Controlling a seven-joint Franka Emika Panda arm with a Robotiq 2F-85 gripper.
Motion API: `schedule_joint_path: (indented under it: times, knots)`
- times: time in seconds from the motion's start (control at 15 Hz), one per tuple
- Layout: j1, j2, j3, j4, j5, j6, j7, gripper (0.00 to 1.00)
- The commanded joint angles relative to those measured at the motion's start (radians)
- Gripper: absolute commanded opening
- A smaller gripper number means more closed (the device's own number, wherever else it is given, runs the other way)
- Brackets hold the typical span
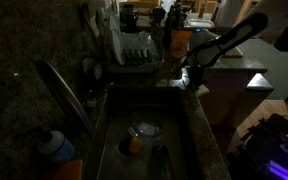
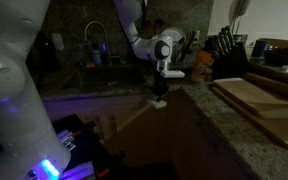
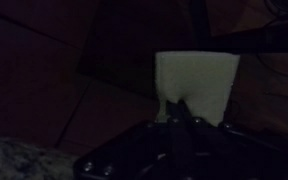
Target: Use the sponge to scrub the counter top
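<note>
The granite counter top (image 2: 234, 132) bears a wooden cutting board (image 2: 259, 98) — knife block (image 2: 227, 58) behind.

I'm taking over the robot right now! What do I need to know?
Gripper: fingers shut on the sponge.
Sponge: held at the edge of the counter top, near the sink. It is too dark to tell whether it touches the stone.
Done: the sponge is picked up.
Left: probably set the sponge flat on the counter top, then scrub back and forth.
</note>
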Motion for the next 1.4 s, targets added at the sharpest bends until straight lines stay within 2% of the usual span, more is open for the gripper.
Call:
schedule_joint_path:
  times: [0.0,0.13,0.33,0.4,0.6,0.67,0.73,0.8,0.93,1.13,1.2,1.33]
  knots:
    - [0.021,-0.142,-0.023,-0.060,-0.092,0.033,0.038,0.01]
    - [0.041,-0.178,-0.028,-0.099,-0.126,-0.049,0.025,0.01]
    - [0.026,-0.176,-0.032,-0.097,-0.126,-0.034,0.007,0.01]
    - [-0.012,0.001,0.013,0.003,-0.009,-0.004,0.006,0.03]
    - [-0.012,0.001,0.013,0.003,-0.009,-0.004,0.006,0.01]
    - [-0.006,0.020,-0.004,0.022,-0.014,-0.003,0.044,0.01]
    - [0.018,-0.020,-0.037,-0.010,-0.065,0.091,0.102,0.01]
    - [0.014,-0.061,-0.033,-0.024,-0.073,0.084,0.076,0.01]
    - [0.044,-0.179,-0.045,-0.041,-0.208,-0.079,0.025,0.01]
    - [0.044,-0.247,-0.064,0.048,-0.358,-0.139,-0.008,0.01]
    - [0.039,-0.274,-0.073,0.053,-0.402,-0.094,0.025,0.01]
    - [0.022,-0.323,-0.075,0.074,-0.397,-0.048,0.088,0.01]
